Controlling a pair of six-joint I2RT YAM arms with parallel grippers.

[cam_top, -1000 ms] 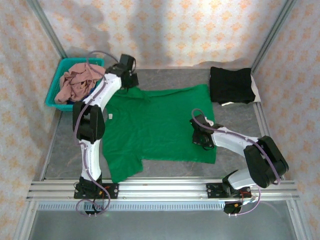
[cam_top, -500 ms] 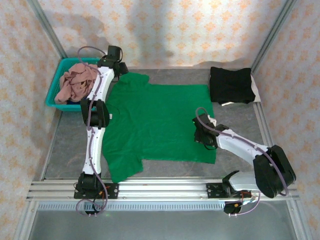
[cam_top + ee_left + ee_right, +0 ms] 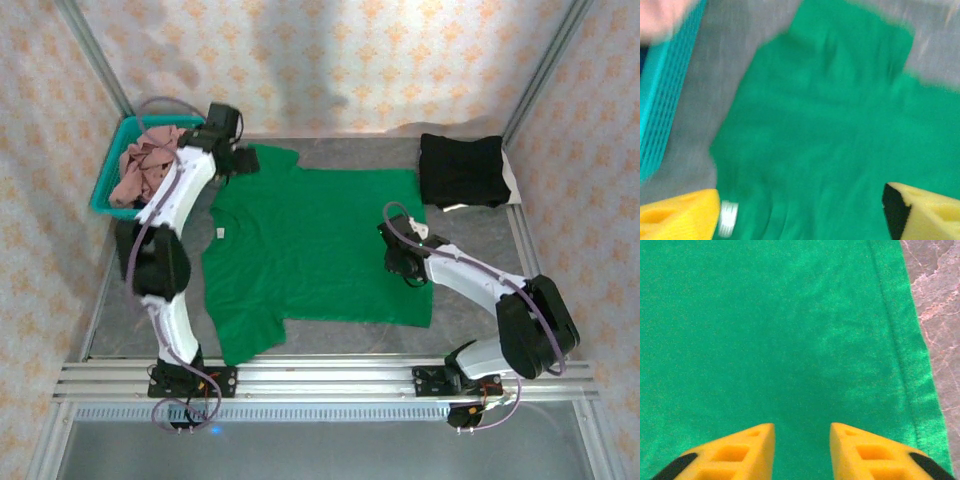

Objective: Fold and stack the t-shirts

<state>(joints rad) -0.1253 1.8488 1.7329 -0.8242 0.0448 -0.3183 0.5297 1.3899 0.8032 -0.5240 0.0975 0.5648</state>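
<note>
A bright green t-shirt lies spread flat across the middle of the table. My left gripper hovers over its far left sleeve, open wide with nothing between the yellow fingers; the green cloth below is blurred. Over the shirt's right side, near the hem, my right gripper is open, its fingertips apart above flat green cloth. A black t-shirt sits folded at the back right. A dusty pink t-shirt is bunched in the basket.
The teal plastic basket stands at the back left, and its wall is just left of my left gripper. Bare grey table shows right of the shirt's hem. Metal frame rails run along the near edge.
My left gripper has opened and let go of the far left sleeve, which now lies spread out. The left arm swung toward the basket. The right gripper's jaws have parted over the cloth.
</note>
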